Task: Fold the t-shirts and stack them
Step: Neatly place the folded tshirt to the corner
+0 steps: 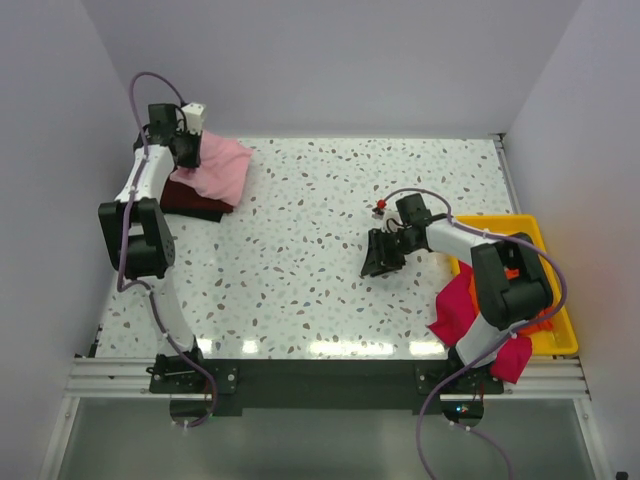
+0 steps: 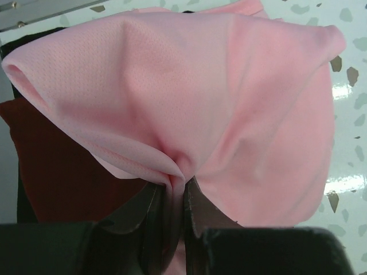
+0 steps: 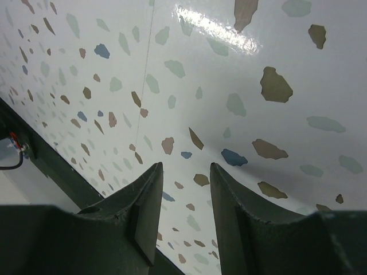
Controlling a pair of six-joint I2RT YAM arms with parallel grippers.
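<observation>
**Task items.** The pink tee lies bunched at 10 o'clock on the table. It sits on top of a flat maroon tee, which shows past it toward 7 o'clock. In the left wrist view the pink tee fills most of the field, gathered into folds that run down to the fingers. The maroon tee shows at 8 o'clock beneath it, and we see the edge of a black tee just beyond the maroon one.

**Left gripper.** The left gripper meets the pink tee from 9 o'clock. Its jaws are nearly together, pinching a pleat of the pink cloth.

**Other tees.** A magenta tee hangs over the rim of the yellow tray, which sits at 4 o'clock on the table. The right arm partly covers this tee. A second magenta patch shows beside that arm's base, and we cannot tell whether it belongs to the same garment. Part of an orange tee shows inside the tray behind the arm.

**Right gripper.** The right gripper is just past the table's centre toward 3 o'clock, well apart from the pink tee. In its wrist view the jaws stand moderately apart, with only the speckled table surface between them.
</observation>
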